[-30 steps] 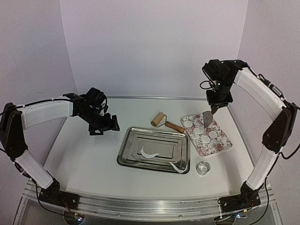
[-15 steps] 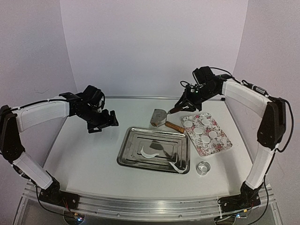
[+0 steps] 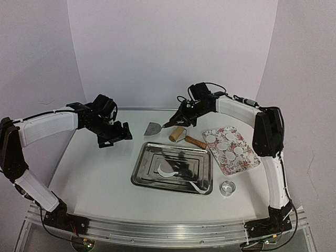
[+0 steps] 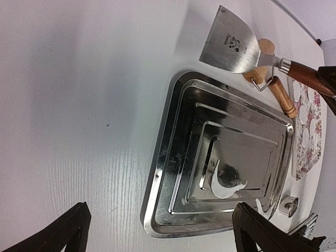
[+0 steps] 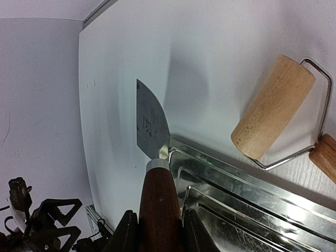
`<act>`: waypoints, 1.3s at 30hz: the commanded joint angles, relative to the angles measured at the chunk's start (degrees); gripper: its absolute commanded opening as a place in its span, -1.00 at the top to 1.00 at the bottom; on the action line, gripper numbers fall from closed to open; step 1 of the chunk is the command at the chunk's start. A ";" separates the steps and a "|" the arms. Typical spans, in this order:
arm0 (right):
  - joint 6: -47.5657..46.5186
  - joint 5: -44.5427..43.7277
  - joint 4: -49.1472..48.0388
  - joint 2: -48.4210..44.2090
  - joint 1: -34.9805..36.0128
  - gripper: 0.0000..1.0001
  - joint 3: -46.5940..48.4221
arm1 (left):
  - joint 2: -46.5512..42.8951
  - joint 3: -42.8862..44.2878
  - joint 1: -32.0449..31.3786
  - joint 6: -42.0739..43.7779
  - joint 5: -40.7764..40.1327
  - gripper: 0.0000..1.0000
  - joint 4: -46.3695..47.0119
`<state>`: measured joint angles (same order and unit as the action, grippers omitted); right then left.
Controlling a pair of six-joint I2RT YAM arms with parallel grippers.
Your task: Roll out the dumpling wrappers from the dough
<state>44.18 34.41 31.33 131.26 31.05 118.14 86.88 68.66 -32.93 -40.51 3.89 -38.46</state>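
Table (image 3: 94, 173): white; I run both arms in over it from the near edge.
Tray (image 3: 137, 176): steel, at the centre of my top view.
Plate (image 3: 247, 160): floral, just beside the tray at 3 o'clock.
Left gripper (image 3: 116, 138): above the table at 10 o'clock of the tray, jaws spread wide, grasping nothing.
Right gripper (image 5: 159, 226): at 12 o'clock of the tray, clamped on the scraper's wooden handle.
Scraper (image 3: 153, 128): blade past the tray's far rim at 11 o'clock; I cannot tell whether it touches the table.
Roller (image 3: 177, 133): wooden, lying on the table at 1 o'clock, between scraper and plate.
Wrappers (image 3: 221, 146): five white discs lying flat on the plate.
Scraps (image 3: 167, 172): two curved white dough offcuts in the tray, one near its middle, one by its 5 o'clock corner.
Ring (image 3: 228, 188): steel, on the table at 4 o'clock of the tray, nearer me than the plate.
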 commanded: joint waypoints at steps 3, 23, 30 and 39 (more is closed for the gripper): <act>2.85 -1.80 -3.83 6.65 0.73 0.93 7.75 | 0.66 2.97 0.32 -0.44 -1.51 -0.91 0.23; -6.60 -5.24 -2.98 10.05 0.57 -0.07 10.18 | -2.77 -0.51 0.84 -2.50 -5.20 -0.94 1.17; -15.53 -13.72 1.22 4.35 0.56 -0.57 6.96 | -4.11 -3.01 3.14 -2.24 -4.90 -0.99 2.40; -24.28 -33.21 5.49 -8.13 -0.63 -0.96 -3.27 | -8.73 -8.13 10.44 -2.26 -5.72 -0.99 3.46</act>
<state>25.39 12.05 35.11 132.20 31.49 118.92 82.77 62.52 -25.61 -42.48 -0.22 -36.88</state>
